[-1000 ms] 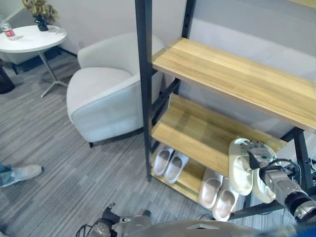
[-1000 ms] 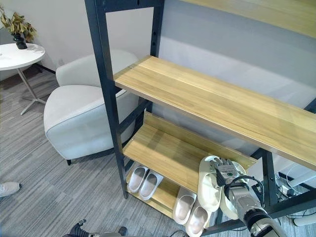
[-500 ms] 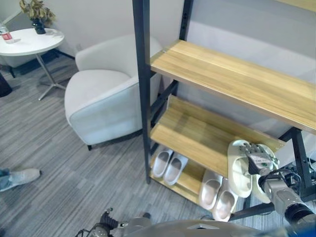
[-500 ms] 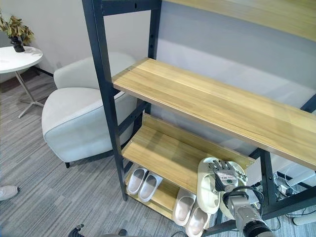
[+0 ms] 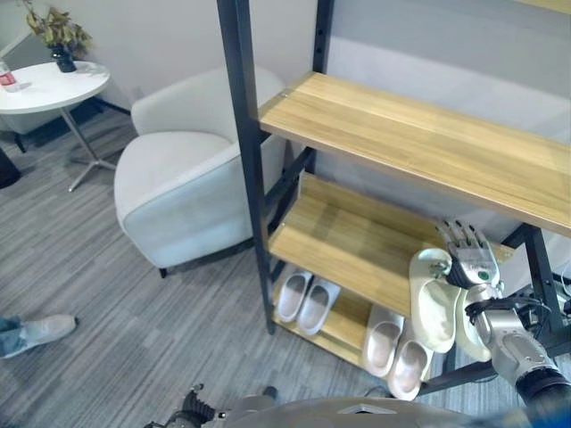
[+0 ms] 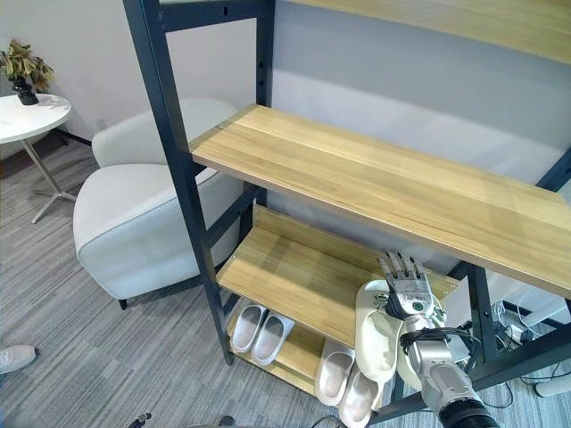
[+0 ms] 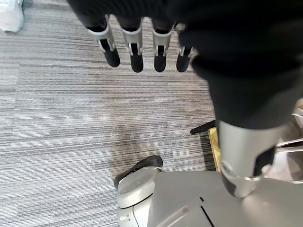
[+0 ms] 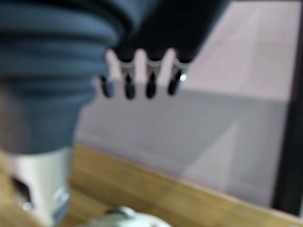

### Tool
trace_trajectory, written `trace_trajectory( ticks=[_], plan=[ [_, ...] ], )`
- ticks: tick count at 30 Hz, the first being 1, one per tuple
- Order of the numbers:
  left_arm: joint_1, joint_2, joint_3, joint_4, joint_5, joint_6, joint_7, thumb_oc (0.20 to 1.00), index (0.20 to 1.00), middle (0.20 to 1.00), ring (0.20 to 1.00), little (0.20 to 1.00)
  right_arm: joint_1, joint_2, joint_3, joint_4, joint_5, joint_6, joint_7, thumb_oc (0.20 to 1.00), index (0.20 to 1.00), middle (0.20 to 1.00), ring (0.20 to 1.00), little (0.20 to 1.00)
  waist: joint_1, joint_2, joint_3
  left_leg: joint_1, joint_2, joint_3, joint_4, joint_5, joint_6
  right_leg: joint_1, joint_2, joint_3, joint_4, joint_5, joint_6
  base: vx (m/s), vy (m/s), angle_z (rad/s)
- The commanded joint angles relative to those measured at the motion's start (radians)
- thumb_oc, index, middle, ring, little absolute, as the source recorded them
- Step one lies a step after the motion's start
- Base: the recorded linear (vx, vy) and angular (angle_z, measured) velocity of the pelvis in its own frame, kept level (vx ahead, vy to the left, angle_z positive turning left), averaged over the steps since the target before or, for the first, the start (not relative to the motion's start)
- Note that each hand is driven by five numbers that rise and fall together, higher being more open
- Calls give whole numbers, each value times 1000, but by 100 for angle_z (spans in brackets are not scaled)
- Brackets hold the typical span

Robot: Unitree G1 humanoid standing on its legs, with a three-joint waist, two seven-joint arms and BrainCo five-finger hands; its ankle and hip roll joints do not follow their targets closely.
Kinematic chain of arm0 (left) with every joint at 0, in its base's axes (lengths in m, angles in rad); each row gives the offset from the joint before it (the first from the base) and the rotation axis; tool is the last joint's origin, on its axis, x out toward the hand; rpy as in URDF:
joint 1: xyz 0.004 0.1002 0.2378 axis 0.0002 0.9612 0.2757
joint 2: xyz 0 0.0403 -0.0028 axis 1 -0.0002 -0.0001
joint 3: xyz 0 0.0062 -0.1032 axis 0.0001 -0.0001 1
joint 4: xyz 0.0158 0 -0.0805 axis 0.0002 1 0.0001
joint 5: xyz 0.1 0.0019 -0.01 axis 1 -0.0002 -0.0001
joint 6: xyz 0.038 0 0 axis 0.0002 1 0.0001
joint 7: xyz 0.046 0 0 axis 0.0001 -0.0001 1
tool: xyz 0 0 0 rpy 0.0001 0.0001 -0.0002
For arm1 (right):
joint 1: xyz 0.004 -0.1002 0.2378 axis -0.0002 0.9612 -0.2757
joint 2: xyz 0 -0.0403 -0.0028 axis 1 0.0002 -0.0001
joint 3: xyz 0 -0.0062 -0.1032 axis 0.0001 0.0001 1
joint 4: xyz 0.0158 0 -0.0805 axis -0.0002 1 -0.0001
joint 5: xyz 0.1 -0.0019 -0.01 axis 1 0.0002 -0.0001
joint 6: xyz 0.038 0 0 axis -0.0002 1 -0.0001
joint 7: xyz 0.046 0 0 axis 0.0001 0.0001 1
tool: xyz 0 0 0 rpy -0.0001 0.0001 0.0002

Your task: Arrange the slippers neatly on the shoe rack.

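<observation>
The right hand [image 5: 466, 255] is seen raised at the right end of the middle shelf [image 5: 357, 241] of the shoe rack [image 5: 239, 134], fingers [image 6: 399, 267] straight and spread, nothing grasped. A pale green slipper pair [image 5: 434, 299] is seen just below the hand, at the shelf's front right corner, overhanging the edge; contact with the palm cannot be told. In the right wrist view the same fingers [image 8: 150, 87] are shown extended against the grey wall, with the wood shelf and a pale slipper edge [image 8: 127, 216] beneath.

On the bottom shelf [image 5: 343, 319] two more pairs are seen: a white pair [image 5: 306, 299] at the left and a beige pair [image 5: 394, 349] at the right, each pair side by side.

The left hand [image 7: 142, 47] is given by the left wrist view, hanging over the grey carpet [image 7: 85, 123], fingers straight and released, holding nothing. A white shoe of a person [image 7: 12, 14] is caught at the corner there; the same shoe [image 5: 40, 328] is seen on the carpet in the left eye view.

A white armchair [image 5: 178, 169] stands left of the rack, and a round white table [image 5: 49, 85] with a potted plant [image 5: 58, 36] beyond it. A bottle [image 5: 7, 76] on the table is shown by the left eye view, not the right eye view. No writing can be read.
</observation>
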Motion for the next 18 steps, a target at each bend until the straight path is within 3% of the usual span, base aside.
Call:
trace_trajectory(
  ticks=[1, 6, 9, 10, 18],
  plan=[
    [-13, -62, -4, 9, 44, -9, -15, 1000, 1000, 1000, 1000, 1000, -16, -1, -10, -110, 129, -98, 39, 1000, 1000, 1000, 1000, 1000, 7, 26, 43, 88, 11, -16, -65, -69, -18, -30, -4, -16, 127, 6, 39, 0, 0, 0],
    [-16, -60, -4, 4, 49, -12, -13, 1000, 1000, 1000, 1000, 1000, 11, -24, 3, -188, 174, -160, 72, 1000, 1000, 1000, 1000, 1000, 3, 24, 46, 90, 10, -13, -62, -71, -19, -29, -3, -14, 129, 7, 40, 0, 0, 0],
    [-23, -56, -13, -2, 64, -13, -9, 1000, 1000, 1000, 1000, 1000, 49, -60, 23, -305, 238, -239, 131, 1000, 1000, 1000, 1000, 1000, -4, 20, 45, 91, 11, -10, -59, -71, -21, -30, -2, -11, 132, 10, 42, -22, 7, -1],
    [-30, -53, -20, -2, 82, -13, -16, 1000, 1000, 1000, 1000, 1000, 94, -89, 38, -383, 297, -303, 176, 1000, 1000, 1000, 1000, 1000, -10, 14, 43, 94, 13, -9, -57, -73, -21, -27, -1, -8, 131, 11, 43, 0, 0, 0],
    [-55, -53, -15, 6, 108, -8, -31, 1000, 1000, 1000, 1000, 1000, 247, -168, 20, -564, 395, -377, 294, 1000, 1000, 1000, 1000, 1000, -37, -1, 21, 119, 13, 14, -56, -81, -20, -7, 4, 6, 122, 17, 47, -23, 11, -12]
  ],
)
